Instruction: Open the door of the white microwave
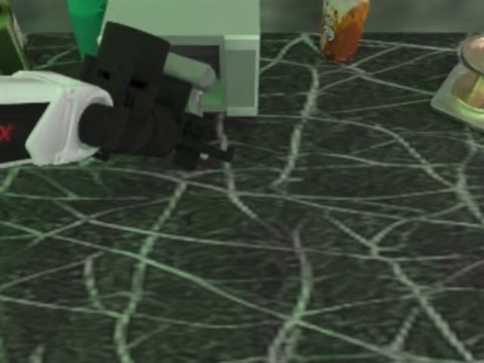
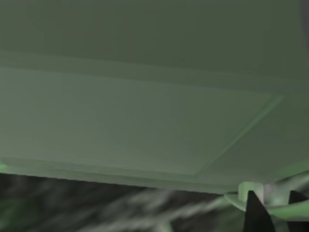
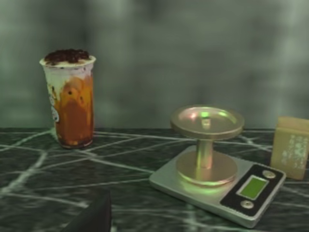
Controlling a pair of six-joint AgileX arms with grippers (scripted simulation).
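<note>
One white microwave (image 1: 227, 45) at table's far left, door (image 2: 145, 121) facing forward | left gripper (image 1: 198, 148) low by its front edge, likely placed to catch the handle; finger spread and hold indiscernible | right arm out of sight but for a fingertip.

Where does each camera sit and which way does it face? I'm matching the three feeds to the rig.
Top view: above the table, looking down on the microwave, cup, scale; left arm and left gripper show.
Left wrist view: close on the door; dark fingertips at the handle.
Right wrist view: low, facing cup, scale, a box; a dark gripper fingertip shows.
Top and right wrist views share cup and scale.
</note>
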